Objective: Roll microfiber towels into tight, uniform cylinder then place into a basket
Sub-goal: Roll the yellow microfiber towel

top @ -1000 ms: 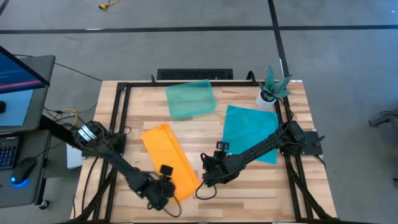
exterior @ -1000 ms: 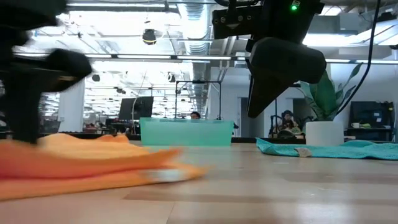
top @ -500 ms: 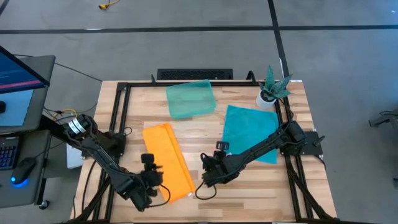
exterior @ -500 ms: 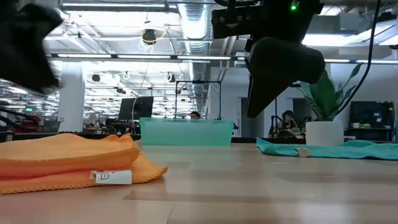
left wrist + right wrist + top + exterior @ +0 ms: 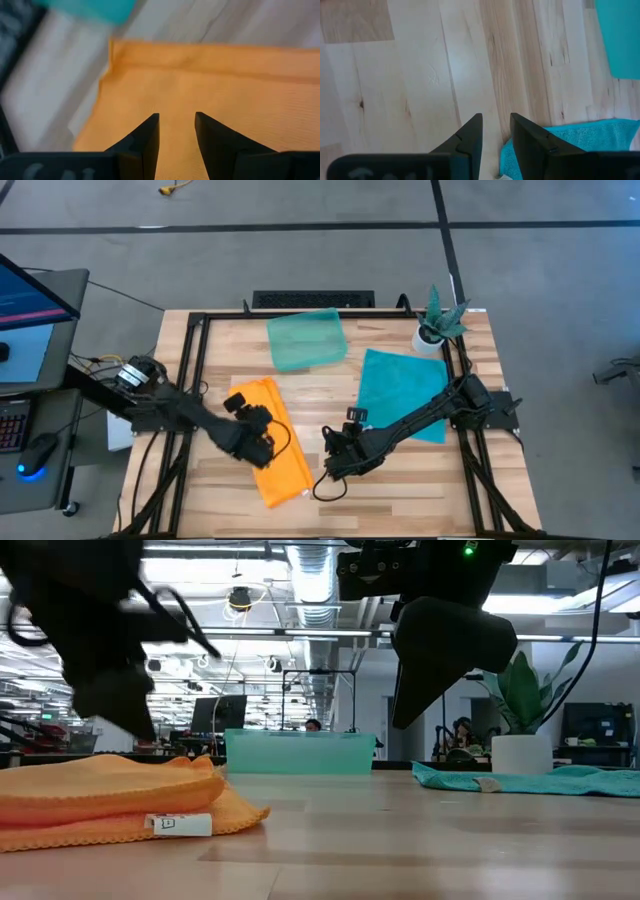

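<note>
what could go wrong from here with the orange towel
1. The orange towel lies folded into a loose strip, its edges uneven in the low view, so a roll started now may come out lopsided.
2. The left end effector hovers over it with fingers slightly parted, gripping nothing; closing there may pinch only the top layer.
3. The right end effector waits empty above bare wood beside the towel's near end, so that end could slide unpinned.
</note>
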